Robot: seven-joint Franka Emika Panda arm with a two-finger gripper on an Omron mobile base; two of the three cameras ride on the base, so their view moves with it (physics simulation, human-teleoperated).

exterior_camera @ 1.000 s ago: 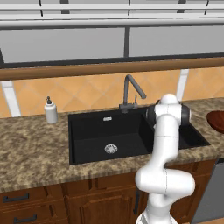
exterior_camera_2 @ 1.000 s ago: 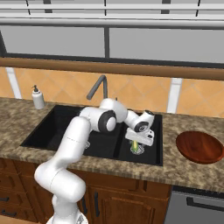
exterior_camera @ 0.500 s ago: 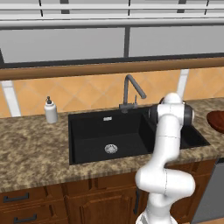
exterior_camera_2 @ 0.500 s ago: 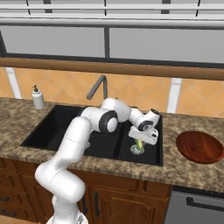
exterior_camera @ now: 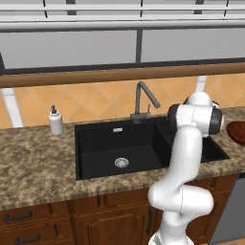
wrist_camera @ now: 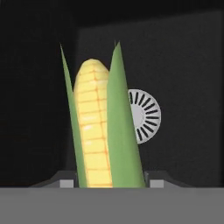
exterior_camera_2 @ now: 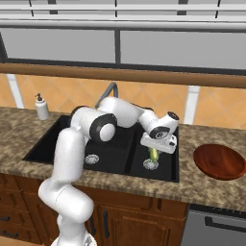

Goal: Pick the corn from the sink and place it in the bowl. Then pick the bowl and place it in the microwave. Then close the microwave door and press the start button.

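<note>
The gripper [exterior_camera_2: 154,153] hangs over the right basin of the sink [exterior_camera_2: 55,139] with its jaws closed partway on the corn [wrist_camera: 99,131], gripping the cob near its base so the tip points at the drain [wrist_camera: 144,116], which probably suits carrying it to the bowl [exterior_camera_2: 219,161] on the counter to the right. I count 1 corn, 1 bowl, 2 basins, 2 drains.

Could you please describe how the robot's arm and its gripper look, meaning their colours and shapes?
The glossy white arm is built of rounded tubular segments with dark grey round caps at the joints. Its hand is a white block, and the two-finger gripper ends in small dark finger tips. No cables are visible.
</note>
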